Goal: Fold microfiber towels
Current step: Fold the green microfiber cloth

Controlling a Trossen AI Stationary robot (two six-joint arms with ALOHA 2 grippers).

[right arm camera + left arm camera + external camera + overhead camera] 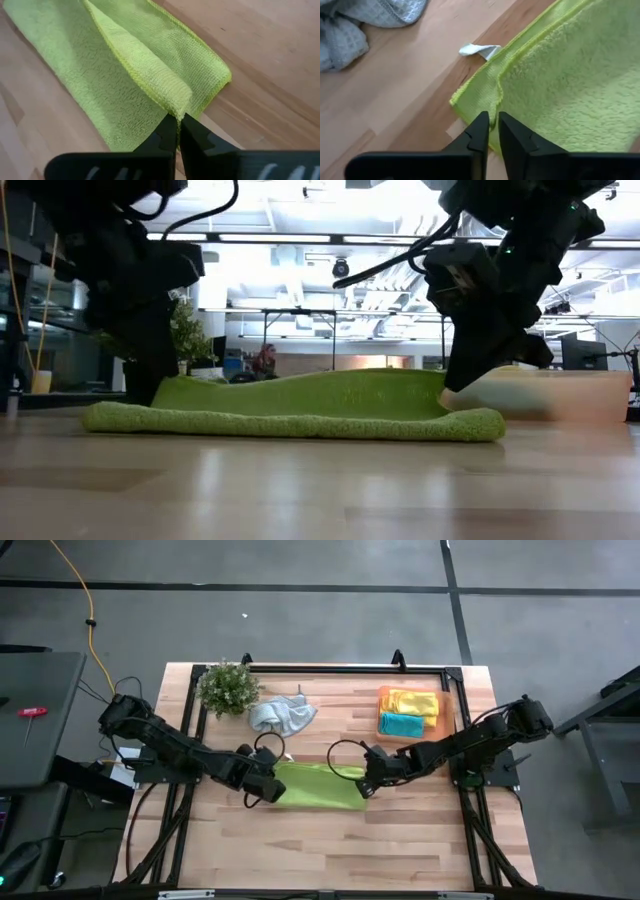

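Note:
A lime green towel (320,786) lies in the middle of the table, folded over into a long strip of two layers. My left gripper (493,122) is down at its left end (264,790), fingers nearly together on the upper layer's edge. At the strip's right end my right gripper (178,122) is shut on the upper layer's corner (368,786). In the low view the upper layer (330,392) sags between the two grippers. My left gripper has the upper layer's edge (495,102) near the left corner between its two fingertips, with a narrow gap showing between them. The fingers slant down from the table's left. The cloth there is lifted a little above the lower layer. My right gripper pinches the upper layer's right corner (176,107) between its fingertips, one layer bunched into a ridge. The fingers slant down from the table's right. That corner is held a little above the lower layer (75,85), which lies flat on the table.
A crumpled pale grey-blue towel (283,715) lies behind the green one, a small leafy plant (228,687) to its left. At the far right an orange tray (447,710) holds a folded yellow towel (412,700) and a teal one (400,724).

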